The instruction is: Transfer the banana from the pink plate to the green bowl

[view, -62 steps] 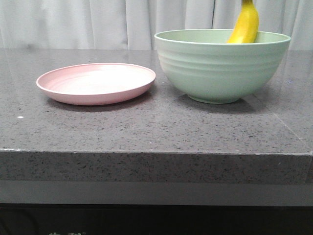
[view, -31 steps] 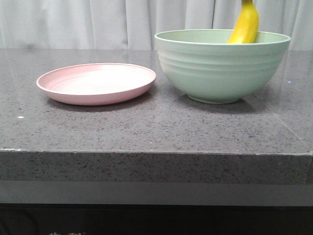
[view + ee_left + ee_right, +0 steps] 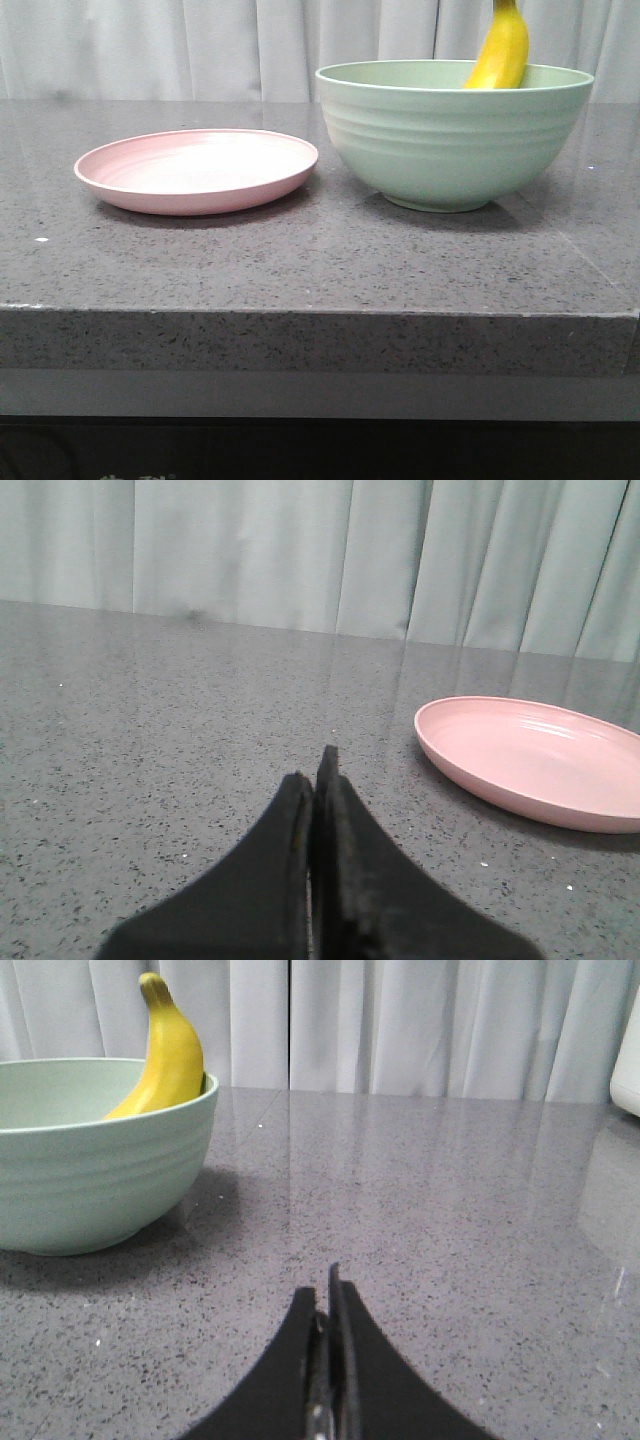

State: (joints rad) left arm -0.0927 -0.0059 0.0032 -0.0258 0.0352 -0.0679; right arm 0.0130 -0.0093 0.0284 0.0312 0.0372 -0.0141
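- On the grey tabletop [image 3: 300,270] in the front view, the green bowl [image 3: 455,140] holds the banana [image 3: 500,50], which leans on the far rim with its stem up; the pink plate [image 3: 197,170] just beside it is bare. Nothing has shifted since a second ago (no writing shows).
- In the left wrist view, the left hand [image 3: 318,780] is clenched on nothing, the plate nearby.
- In the right wrist view, the right hand [image 3: 328,1300] is clenched, well apart from the bowl.

counter [image 3: 300,270] – dark grey speckled stone, thick front edge | backdrop – pale pleated curtain [image 3: 200,45]
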